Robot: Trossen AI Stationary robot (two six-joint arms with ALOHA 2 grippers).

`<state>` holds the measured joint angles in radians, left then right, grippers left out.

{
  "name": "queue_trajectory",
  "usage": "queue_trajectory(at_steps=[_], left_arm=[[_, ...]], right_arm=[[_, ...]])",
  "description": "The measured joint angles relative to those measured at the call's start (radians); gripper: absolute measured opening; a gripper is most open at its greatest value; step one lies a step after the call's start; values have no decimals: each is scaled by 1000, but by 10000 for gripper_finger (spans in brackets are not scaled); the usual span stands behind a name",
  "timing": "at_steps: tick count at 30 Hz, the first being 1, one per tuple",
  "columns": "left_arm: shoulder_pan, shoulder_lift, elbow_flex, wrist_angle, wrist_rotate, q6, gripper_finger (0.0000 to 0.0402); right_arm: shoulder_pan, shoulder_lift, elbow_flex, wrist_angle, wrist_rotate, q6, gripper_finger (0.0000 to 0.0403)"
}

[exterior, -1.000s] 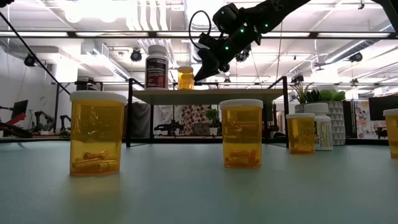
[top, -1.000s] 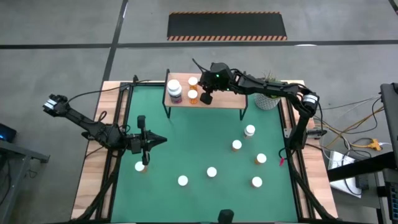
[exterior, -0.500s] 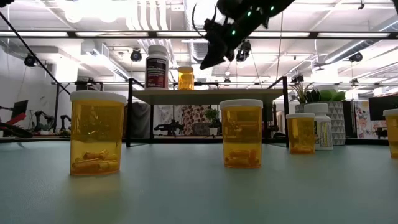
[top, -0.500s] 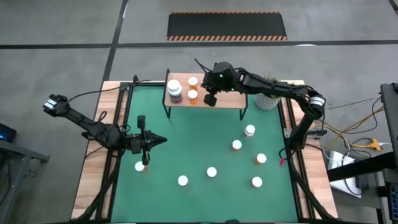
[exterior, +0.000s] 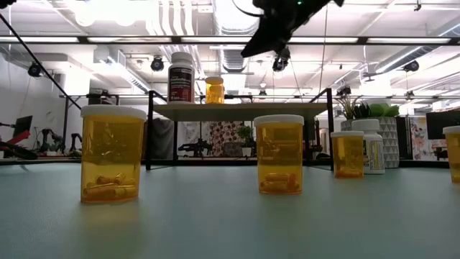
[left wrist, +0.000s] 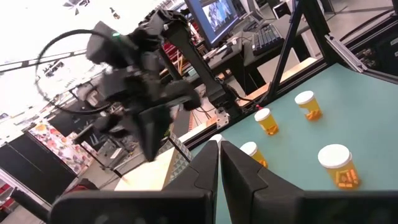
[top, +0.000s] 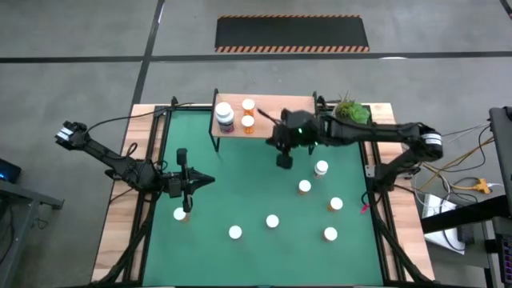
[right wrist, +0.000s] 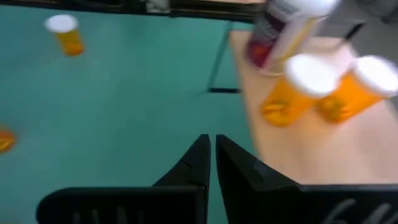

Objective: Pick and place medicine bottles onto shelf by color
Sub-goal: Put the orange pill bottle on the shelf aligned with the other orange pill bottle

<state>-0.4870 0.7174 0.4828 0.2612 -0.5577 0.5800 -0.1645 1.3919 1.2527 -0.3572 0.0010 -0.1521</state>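
Orange bottles point(top: 248, 122) and one white-and-dark bottle point(top: 225, 117) stood at the shelf's point(top: 280, 126) 9 o'clock end. Right gripper point(top: 284, 160), fingers pressed together and empty, had swung off the shelf toward 5 o'clock; likely heading for the mat's bottles point(top: 321, 168). Left gripper point(top: 205, 181) waited at 9 o'clock, pressed together

Right end effector point(top: 283, 161) now off the shelf point(top: 276, 126), over the green mat point(top: 240, 192).

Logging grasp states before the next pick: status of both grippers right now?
Left gripper: shut, empty, parked above the green mat.
Right gripper: shut, empty, above the mat just in front of the shelf.
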Motion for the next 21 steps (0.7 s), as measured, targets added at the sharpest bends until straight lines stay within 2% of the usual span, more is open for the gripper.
queue_trajectory(at_steps=[12, 16, 21], left_arm=[[0, 0, 0, 9, 0, -30, 1], [0, 0, 0, 14, 1, -113, 1], [0, 28, -5, 13, 1, -315, 2]], right_arm=[[169, -150, -329, 260, 1, 21, 18], [203, -191, -439, 373, 0, 10, 18], [226, -224, -558, 496, -2, -22, 18]])
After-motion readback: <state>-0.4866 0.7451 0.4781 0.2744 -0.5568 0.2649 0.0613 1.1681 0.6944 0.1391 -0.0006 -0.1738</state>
